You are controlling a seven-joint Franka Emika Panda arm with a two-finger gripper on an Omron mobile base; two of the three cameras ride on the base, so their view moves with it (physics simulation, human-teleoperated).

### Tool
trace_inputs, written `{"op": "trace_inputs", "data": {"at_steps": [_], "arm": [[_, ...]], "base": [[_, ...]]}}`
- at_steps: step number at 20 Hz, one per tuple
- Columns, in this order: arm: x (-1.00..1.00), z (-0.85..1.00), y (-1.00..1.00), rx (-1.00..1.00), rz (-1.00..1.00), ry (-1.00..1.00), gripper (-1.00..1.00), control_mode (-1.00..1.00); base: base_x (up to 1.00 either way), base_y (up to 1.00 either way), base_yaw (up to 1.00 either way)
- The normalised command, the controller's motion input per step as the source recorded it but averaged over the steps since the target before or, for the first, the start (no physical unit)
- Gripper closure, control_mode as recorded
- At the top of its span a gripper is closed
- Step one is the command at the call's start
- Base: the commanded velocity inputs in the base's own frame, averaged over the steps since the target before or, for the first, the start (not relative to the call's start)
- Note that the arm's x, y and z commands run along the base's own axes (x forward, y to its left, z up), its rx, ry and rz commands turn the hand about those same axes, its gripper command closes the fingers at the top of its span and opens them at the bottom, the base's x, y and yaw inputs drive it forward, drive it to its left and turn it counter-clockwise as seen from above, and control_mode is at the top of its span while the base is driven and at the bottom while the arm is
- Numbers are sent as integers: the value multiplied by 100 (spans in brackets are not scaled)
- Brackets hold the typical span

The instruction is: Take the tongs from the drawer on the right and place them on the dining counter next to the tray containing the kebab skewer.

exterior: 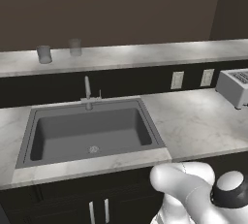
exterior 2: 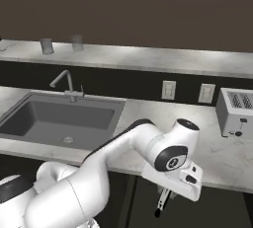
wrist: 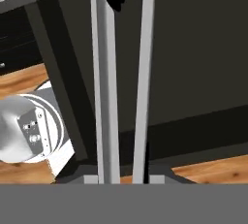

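Your gripper hangs below the edge of the marble worktop, in front of the black cabinet fronts, with its jaws drawn in close on the tongs. In the hand view the two slim silvery arms run straight up from between the fingertips, roughly parallel, with a dark gap between them. In the right base view a thin pale-and-dark piece hangs under the hand; it is too small to confirm as the tongs.

The dining counter is the raised pale ledge behind the grey sink, carrying two grey cups at its left end. The tray and skewer cannot be located from here.

Risks, as judged:
- The grip sits at one end of a long thin utensil, so a fast swing could pivot or slip it.
- Lifting from under the worktop lip could snag the protruding arms.
- The faucet and toaster flank the route upward.
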Motion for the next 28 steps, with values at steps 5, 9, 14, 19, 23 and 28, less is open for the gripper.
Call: {"op": "trace_inputs", "data": {"at_steps": [5,9,14,19,23,28], "arm": [[20,31,75,-1,-10,-9,100,-100],[25,21,74,-3,-7,-14,100,-100],[32,20,78,-14,-3,-9,100,-100],[39,13,49,-18,0,-1,100,-100],[36,20,36,-28,0,-2,100,-100],[31,10,18,-16,0,2,100,-100]], "base": [[0,0,0],[0,0,0],[0,0,0],[0,0,0],[0,0,0],[0,0,0]]}}
